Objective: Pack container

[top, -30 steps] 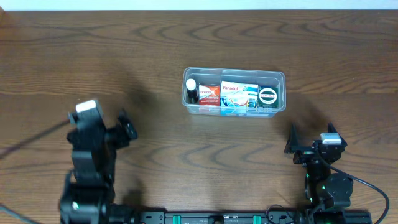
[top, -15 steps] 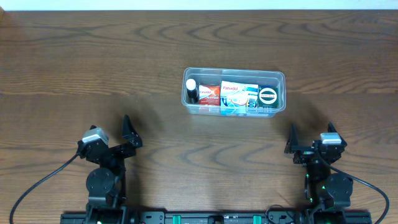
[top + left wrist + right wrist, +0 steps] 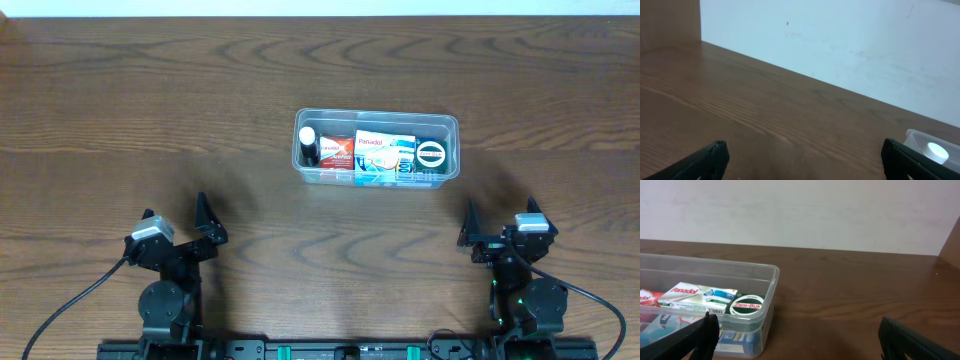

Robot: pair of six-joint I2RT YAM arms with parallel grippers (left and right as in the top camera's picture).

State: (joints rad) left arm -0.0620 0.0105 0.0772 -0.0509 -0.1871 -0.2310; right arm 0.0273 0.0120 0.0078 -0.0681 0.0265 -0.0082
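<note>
The clear plastic container (image 3: 448, 124) stands at the table's middle back. It holds a small white-capped bottle (image 3: 308, 146), a red Panadol packet (image 3: 336, 152), a white and blue Panadol box (image 3: 385, 152) and a round Zam-Buk tin (image 3: 431, 154). In the right wrist view the container (image 3: 771, 275) is at the left with the tin (image 3: 748, 306) inside. A corner of the container (image 3: 915, 136) shows in the left wrist view. My left gripper (image 3: 180, 225) is open and empty near the front left. My right gripper (image 3: 497, 222) is open and empty near the front right.
The wooden table (image 3: 150, 110) runs back to a white wall (image 3: 840, 40). Cables trail from both gripper cameras toward the front edge.
My left arm has come down and drawn back to the front left, then settled. The right arm and the container have not moved.
</note>
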